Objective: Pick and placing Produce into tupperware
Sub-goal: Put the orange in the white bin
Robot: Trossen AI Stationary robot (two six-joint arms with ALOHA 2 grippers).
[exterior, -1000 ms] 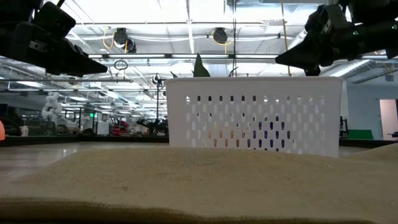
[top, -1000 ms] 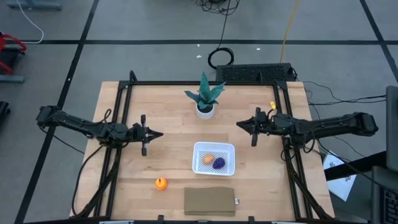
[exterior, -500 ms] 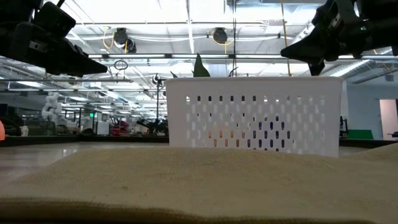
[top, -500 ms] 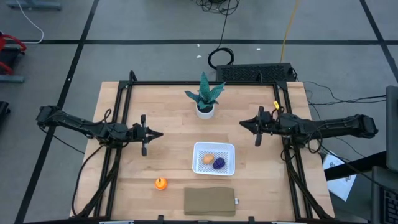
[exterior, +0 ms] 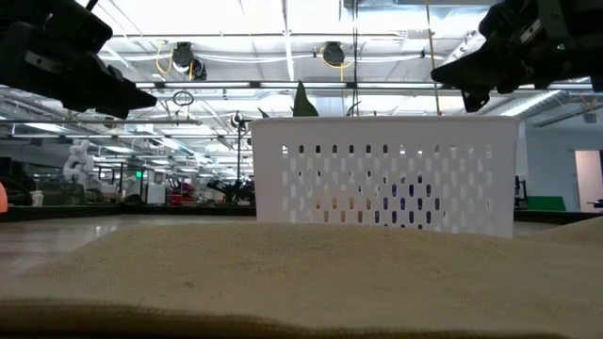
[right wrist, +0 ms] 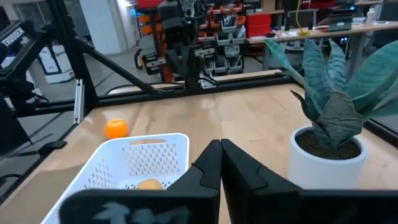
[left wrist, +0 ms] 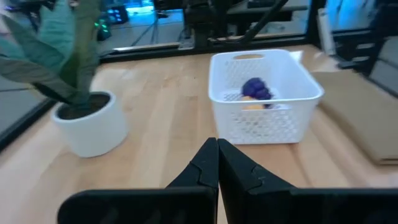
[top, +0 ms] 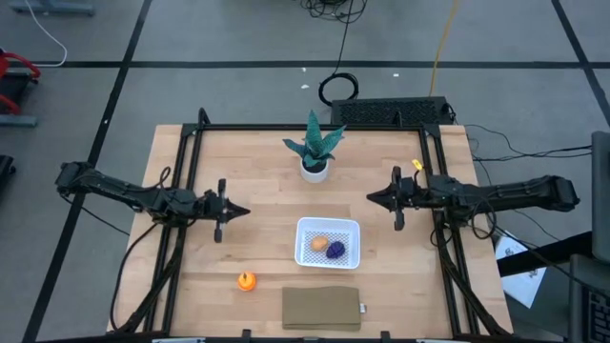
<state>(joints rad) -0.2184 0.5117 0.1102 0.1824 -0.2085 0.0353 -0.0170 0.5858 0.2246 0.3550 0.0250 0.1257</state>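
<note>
I log: orange produce [top: 247, 280] lower left on table [top: 257, 210], below my left gripper [top: 229, 210], pinched empty; right gripper [top: 375, 199] likewise, upper right of tupperware [top: 329, 227].

From table height, the white perforated tupperware basket [exterior: 384, 175] hides the tan oval fruit and dark purple fruit behind its wall. The bright orange round fruit [exterior: 2, 197] is cut off at the picture's edge.

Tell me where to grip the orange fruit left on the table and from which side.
Probably from straight above, fingers closing across the round body of the orange fruit. It sits alone on bare table, apart from the white container and olive pad. The left gripper is nearer.
</note>
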